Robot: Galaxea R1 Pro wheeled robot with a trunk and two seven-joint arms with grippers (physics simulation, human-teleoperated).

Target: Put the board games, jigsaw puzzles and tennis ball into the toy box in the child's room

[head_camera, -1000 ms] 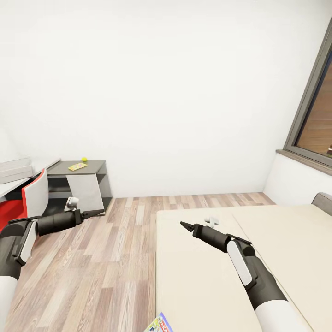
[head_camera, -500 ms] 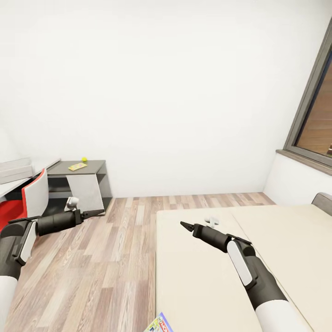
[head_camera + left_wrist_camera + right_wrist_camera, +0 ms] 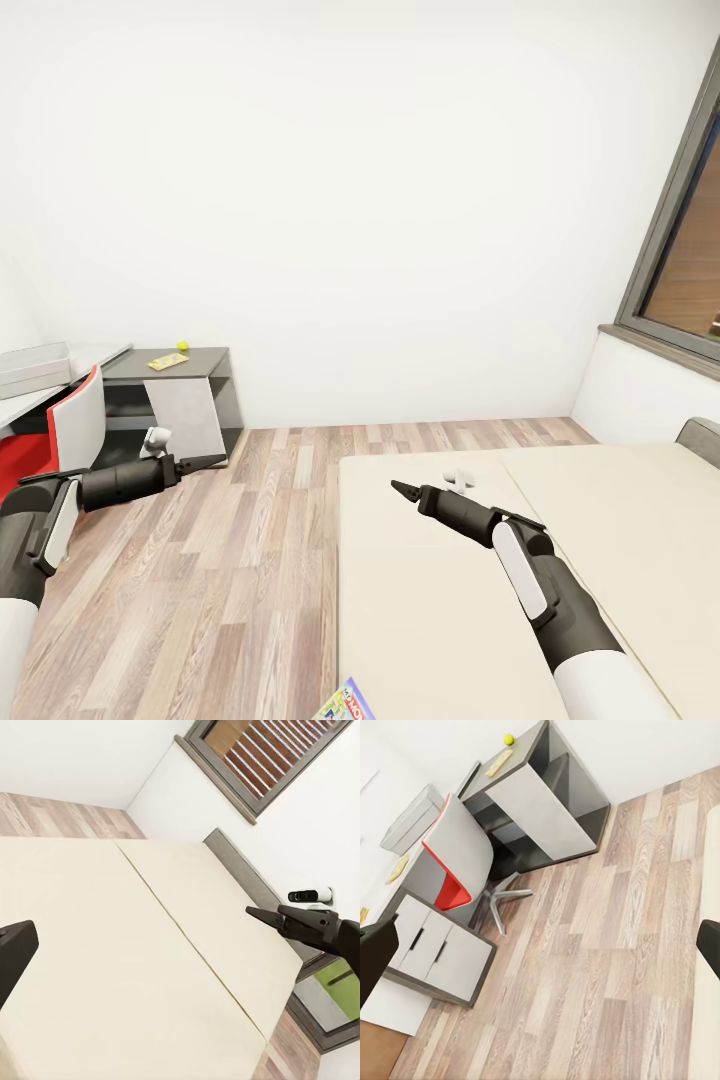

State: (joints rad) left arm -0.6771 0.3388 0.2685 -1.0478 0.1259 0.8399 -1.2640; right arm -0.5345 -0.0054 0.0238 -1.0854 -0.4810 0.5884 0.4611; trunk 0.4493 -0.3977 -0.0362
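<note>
The bed [image 3: 430,600] lies in front of me, and my right gripper [image 3: 400,488] hovers open over its cream mattress. One board game's colourful corner [image 3: 346,703] pokes in at the bed's near left edge. My left gripper [image 3: 212,461] hangs open above the wood floor. Far left stands the table [image 3: 205,357]; on its dark wing sit the tennis ball [image 3: 183,345] and a flat yellow toy [image 3: 167,361], game or puzzle I cannot tell. The grey toy box [image 3: 35,365] rests on the light wing. The right wrist view has the ball [image 3: 508,739] and toy box [image 3: 409,821].
A red and white swivel chair [image 3: 62,430] stands in front of the table, beside white drawers [image 3: 439,952]. A window [image 3: 685,270] is in the right wall. The small white object [image 3: 457,479] by my right gripper is part of the arm. Wood floor [image 3: 240,560] runs between bed and table.
</note>
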